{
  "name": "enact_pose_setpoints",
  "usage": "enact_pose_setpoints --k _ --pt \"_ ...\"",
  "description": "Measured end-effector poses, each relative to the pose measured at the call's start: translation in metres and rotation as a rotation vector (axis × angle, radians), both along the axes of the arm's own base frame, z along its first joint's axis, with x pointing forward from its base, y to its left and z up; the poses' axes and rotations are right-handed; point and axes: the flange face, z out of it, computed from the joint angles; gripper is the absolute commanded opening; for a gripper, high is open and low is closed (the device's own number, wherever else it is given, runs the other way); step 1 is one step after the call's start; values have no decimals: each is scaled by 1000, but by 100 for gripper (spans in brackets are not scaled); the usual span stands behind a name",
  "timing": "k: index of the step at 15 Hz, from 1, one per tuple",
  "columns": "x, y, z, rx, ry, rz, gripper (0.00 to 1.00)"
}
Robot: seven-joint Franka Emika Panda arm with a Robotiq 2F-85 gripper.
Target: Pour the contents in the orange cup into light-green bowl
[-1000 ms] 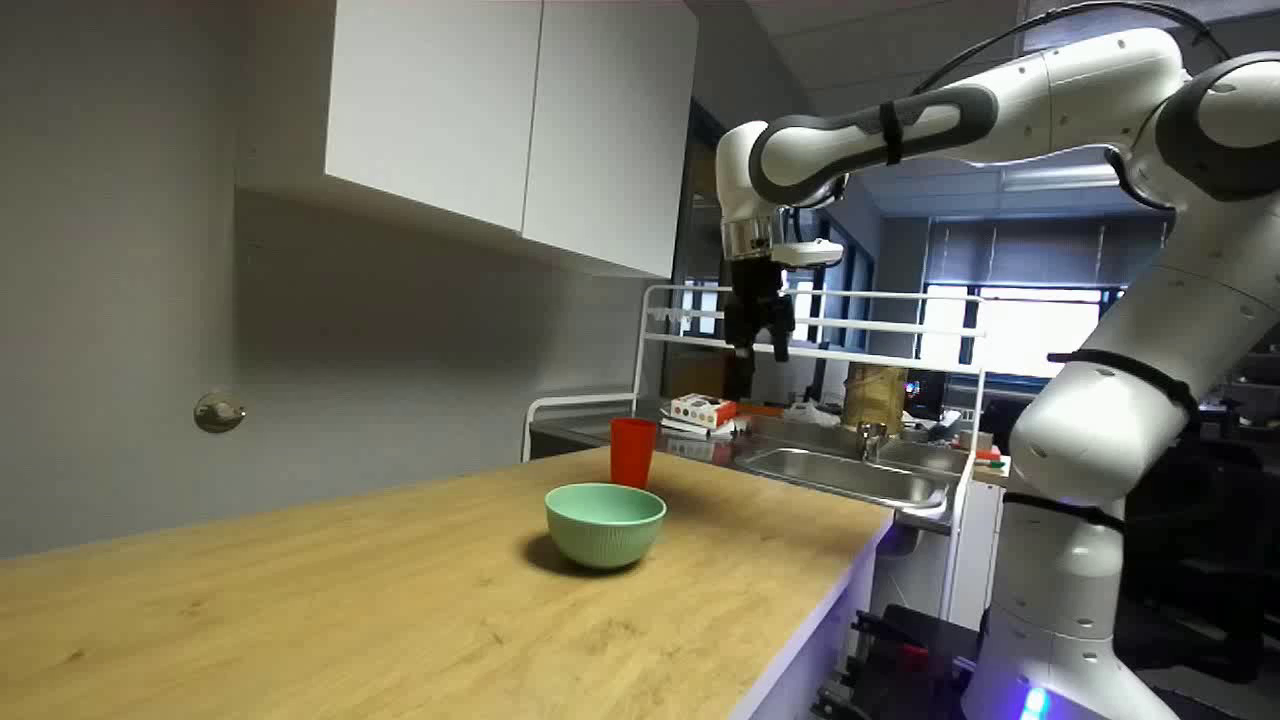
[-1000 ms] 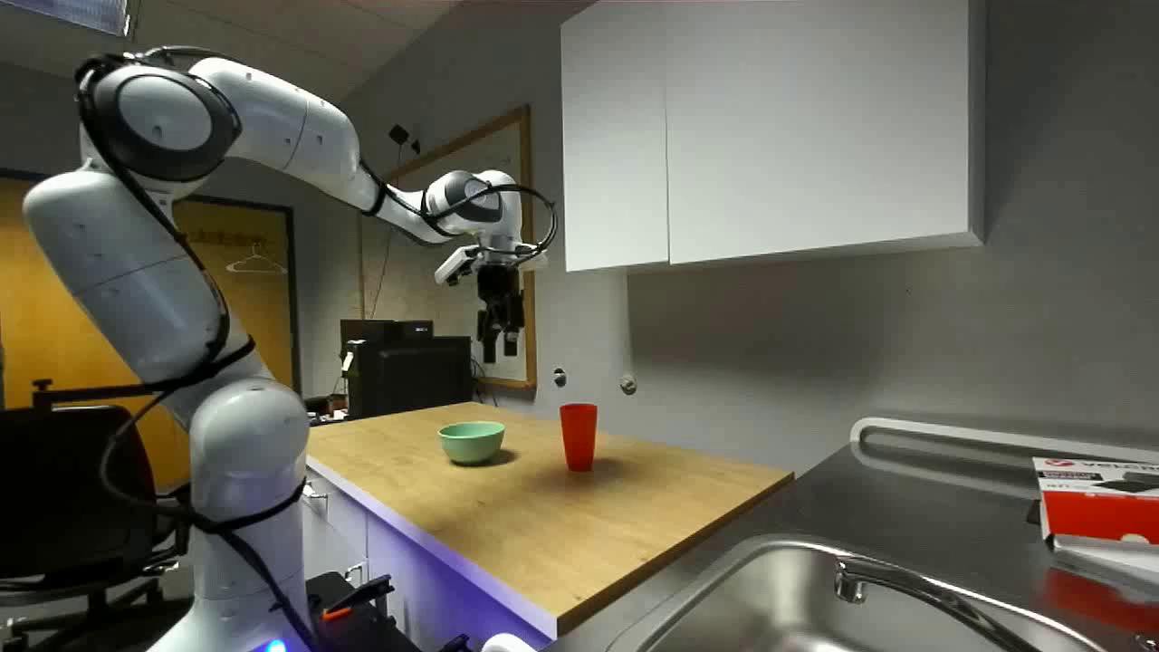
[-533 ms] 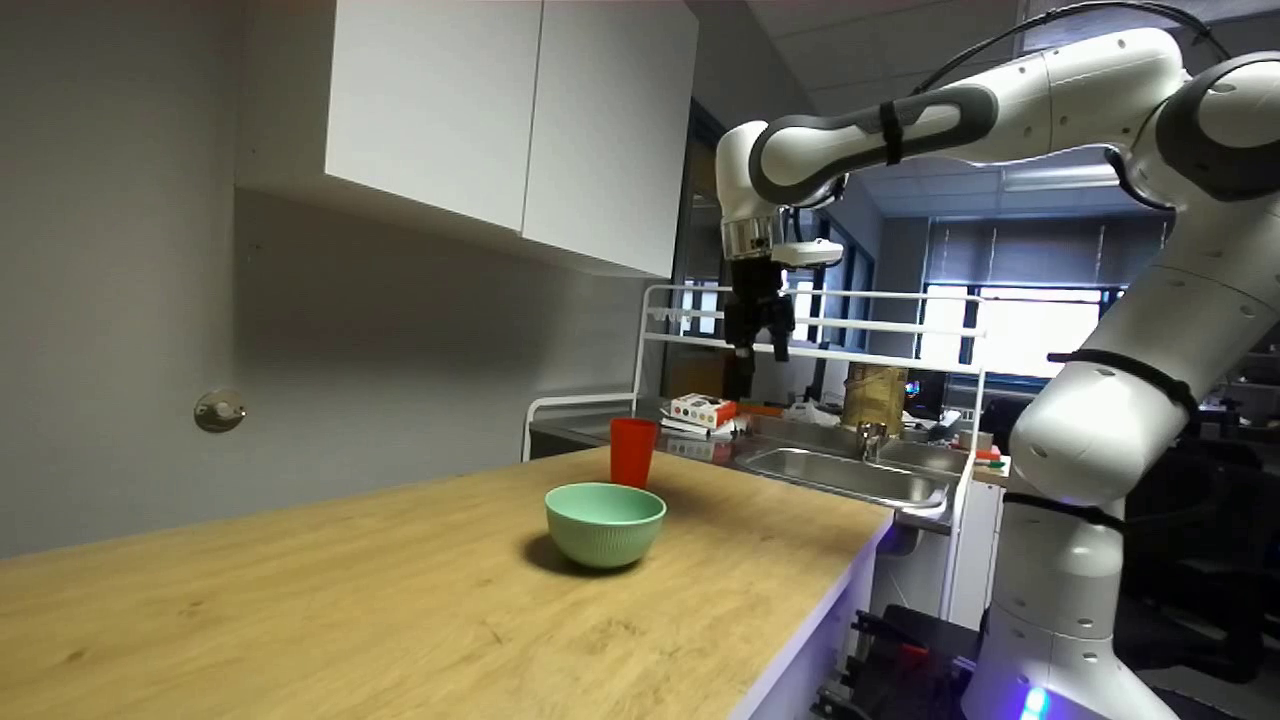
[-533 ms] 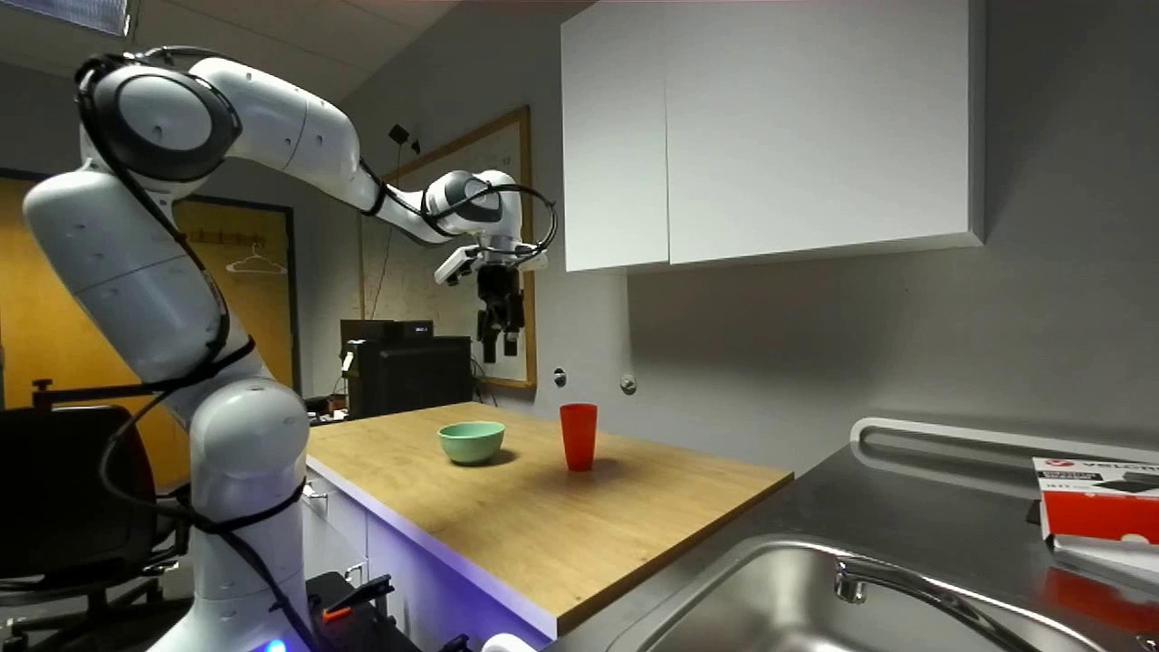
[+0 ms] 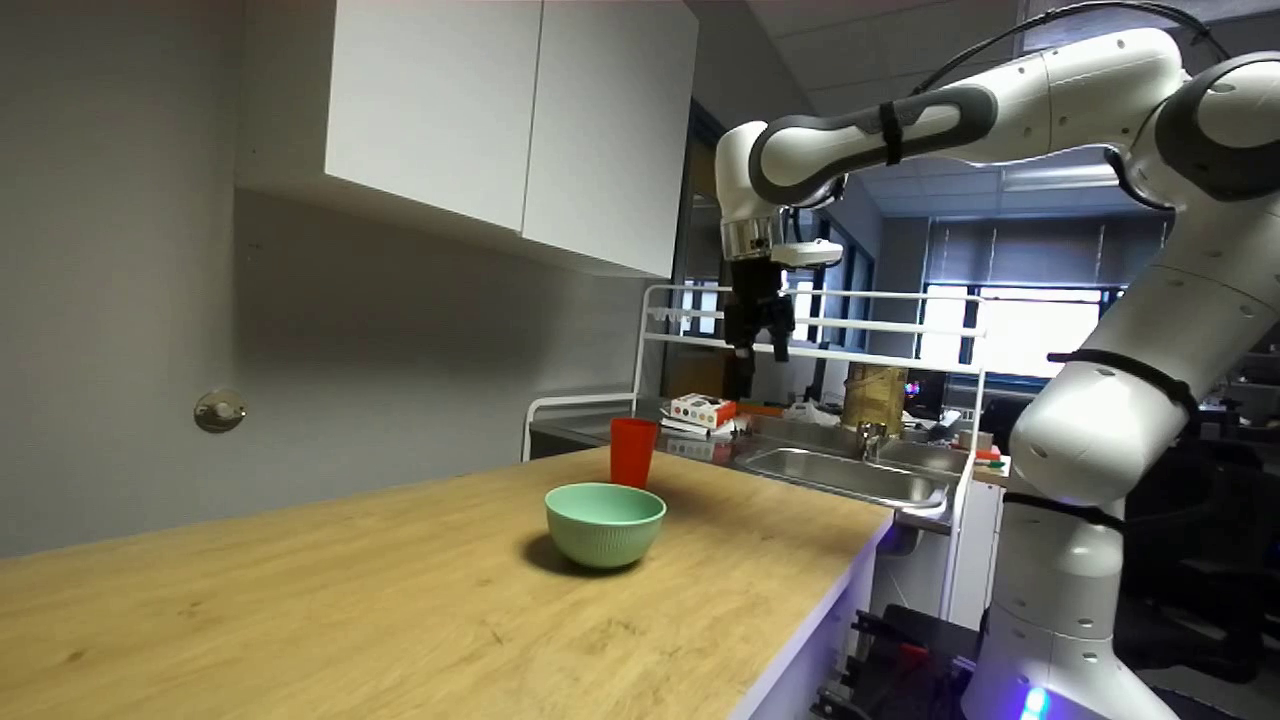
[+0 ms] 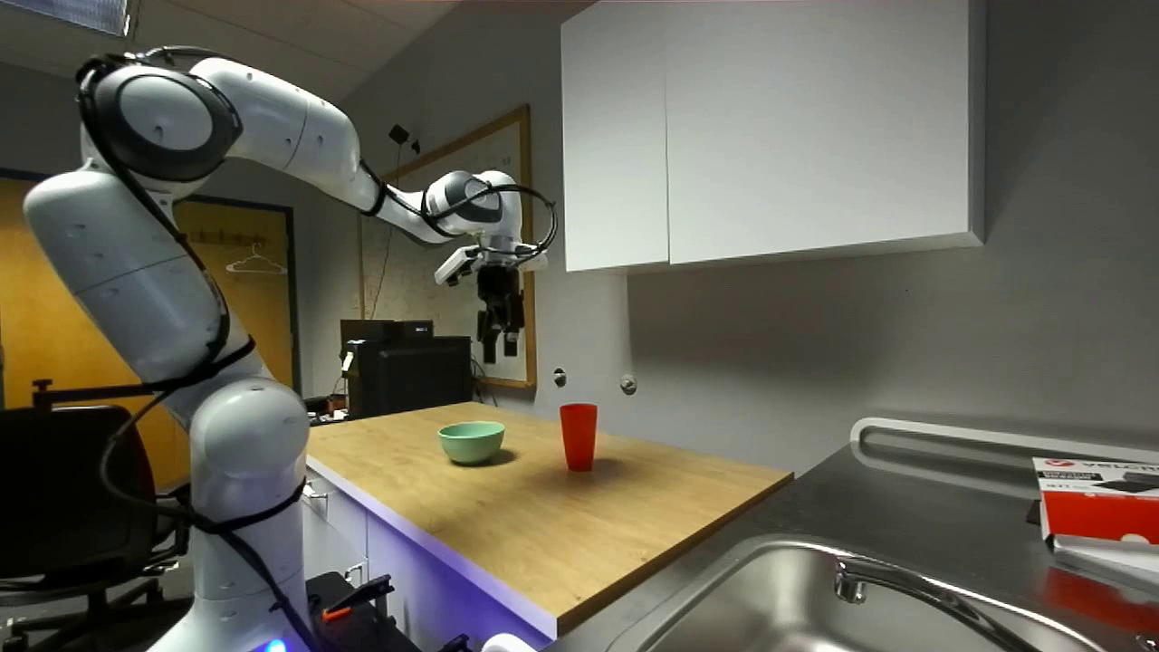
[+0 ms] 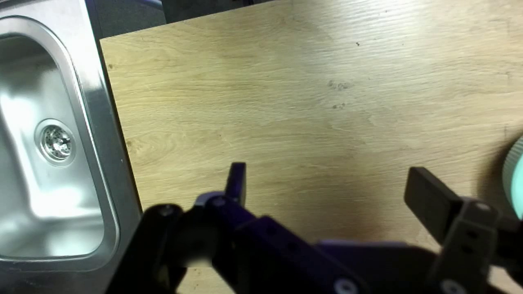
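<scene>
In an exterior view, with the one light-green bowl (image 6: pixel 471 445) as the clock's centre, one black chair (image 6: pixel 68 493) stands at nine o'clock, well apart. Next comes one white arm (image 6: pixel 145 272), arching from eight o'clock round to twelve. The bowl sits upright on the one wooden table (image 6: pixel 561 534). One hand (image 6: pixel 500 349) hangs high above at half past twelve, pointing down, well clear of bowl and cup. One orange cup (image 6: pixel 579 439) stands upright on the table at three o'clock from the bowl, near but not touching; its inside is hidden. Further right, one two-door wall cabinet (image 6: pixel 797 136) hangs at half past one, one sink basin (image 6: pixel 783 589) with one tap (image 6: pixel 933 599) lies at four, and one red-and-white box (image 6: pixel 1100 512) lies just past three.

In the wrist view, read from its middle, the sink basin and its one drain (image 7: pixel 56 142) lie at nine; the hand's two fingers (image 7: pixel 429 202) stand wide apart, one at seven, one near half past three; the bowl, cut by the right edge, shows just past three.
</scene>
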Motion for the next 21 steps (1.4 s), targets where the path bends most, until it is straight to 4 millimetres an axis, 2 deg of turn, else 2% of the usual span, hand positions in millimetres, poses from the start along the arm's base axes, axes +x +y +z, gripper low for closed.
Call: enact_pose_setpoints --k 5,9,14,21 --pt "6 -2 -5 2 12 -14 100" --pt "22 -9 0 12 -7 -38 100" --pt "59 -24 6 38 -55 -60 100" --pt "122 -38 -5 98 -45 -98 100"
